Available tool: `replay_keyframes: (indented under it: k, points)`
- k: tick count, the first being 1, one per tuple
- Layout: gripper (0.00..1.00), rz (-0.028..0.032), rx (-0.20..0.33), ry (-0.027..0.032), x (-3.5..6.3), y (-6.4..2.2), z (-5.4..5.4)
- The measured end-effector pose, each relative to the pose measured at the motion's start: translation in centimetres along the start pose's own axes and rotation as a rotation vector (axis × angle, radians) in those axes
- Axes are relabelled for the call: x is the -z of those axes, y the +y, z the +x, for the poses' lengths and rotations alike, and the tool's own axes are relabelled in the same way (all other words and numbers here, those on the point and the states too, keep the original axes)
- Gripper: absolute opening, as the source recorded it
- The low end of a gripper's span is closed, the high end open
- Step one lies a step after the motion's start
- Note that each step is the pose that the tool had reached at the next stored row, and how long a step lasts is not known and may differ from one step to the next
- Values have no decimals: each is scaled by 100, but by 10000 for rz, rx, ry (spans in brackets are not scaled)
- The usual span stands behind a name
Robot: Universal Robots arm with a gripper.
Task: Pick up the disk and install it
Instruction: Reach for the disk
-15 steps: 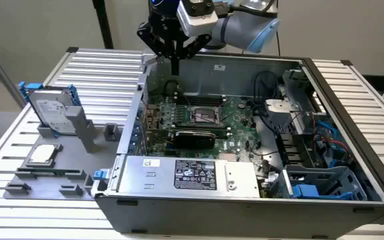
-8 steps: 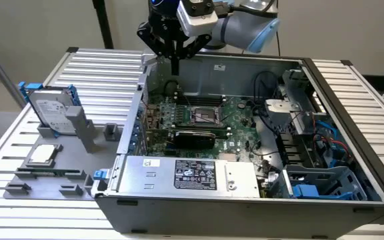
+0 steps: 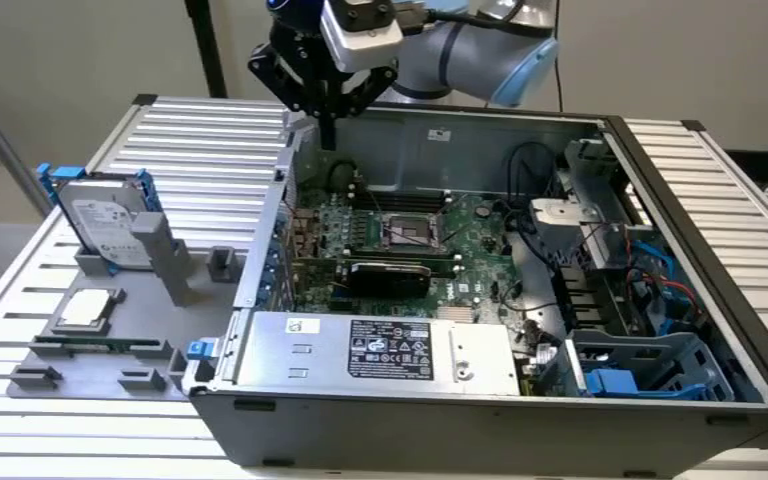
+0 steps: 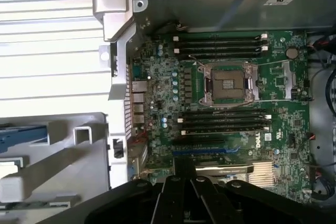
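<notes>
The disk [image 3: 101, 225] stands on edge in a grey holder [image 3: 157, 262] on the slatted table, at the exterior view's left of the open computer case [image 3: 704, 290]. It is silver-grey with a white label and blue rails. My gripper [image 3: 328, 128] hangs above the case's back corner on that side, well apart from the disk, its black fingers together and holding nothing. In the wrist view my gripper [image 4: 184, 178] is over the motherboard [image 4: 220, 119], and a blue rail of the disk [image 4: 23, 135] shows beyond the case wall.
A small square silver chip [image 3: 87, 307] lies on the grey fixture [image 3: 91, 360] near the disk. Inside the case are the silver power supply [image 3: 384, 350], cables [image 3: 544, 240] and a blue-grey drive cage [image 3: 651, 365]. The CPU socket [image 4: 228, 85] lies under the wrist.
</notes>
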State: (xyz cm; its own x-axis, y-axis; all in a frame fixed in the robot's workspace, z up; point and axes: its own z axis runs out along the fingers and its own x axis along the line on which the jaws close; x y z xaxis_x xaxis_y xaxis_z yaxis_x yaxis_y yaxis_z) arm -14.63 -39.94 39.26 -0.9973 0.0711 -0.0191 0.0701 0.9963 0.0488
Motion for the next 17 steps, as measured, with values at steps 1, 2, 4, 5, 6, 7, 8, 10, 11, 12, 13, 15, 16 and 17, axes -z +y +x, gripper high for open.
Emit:
replay_keyframes:
  k: [1, 2, 4, 5, 6, 7, 8, 10, 11, 12, 13, 15, 16, 17]
  points:
    - [0, 0, 0, 0, 1, -5, 45]
    - [0, 1, -2, 1, 3, -10, 88]
    - [0, 1, 0, 1, 5, -19, 181]
    - [0, 1, -1, 1, 6, -24, 226]
    - [0, 0, -2, 0, 7, -28, 271]
    - [0, 1, 0, 0, 8, -32, 317]
    - [0, 0, 0, 0, 9, -36, 362]
    - [0, 1, -1, 0, 11, -44, 454]
    - [0, 0, 1, 1, 12, -47, 497]
    - [0, 1, 0, 1, 13, -51, 544]
    - [0, 1, -1, 0, 14, -55, 589]
    - [0, 1, 0, 1, 16, -65, 724]
    - [0, 0, -1, 1, 17, -69, 769]
    - [0, 0, -2, 0, 17, -72, 815]
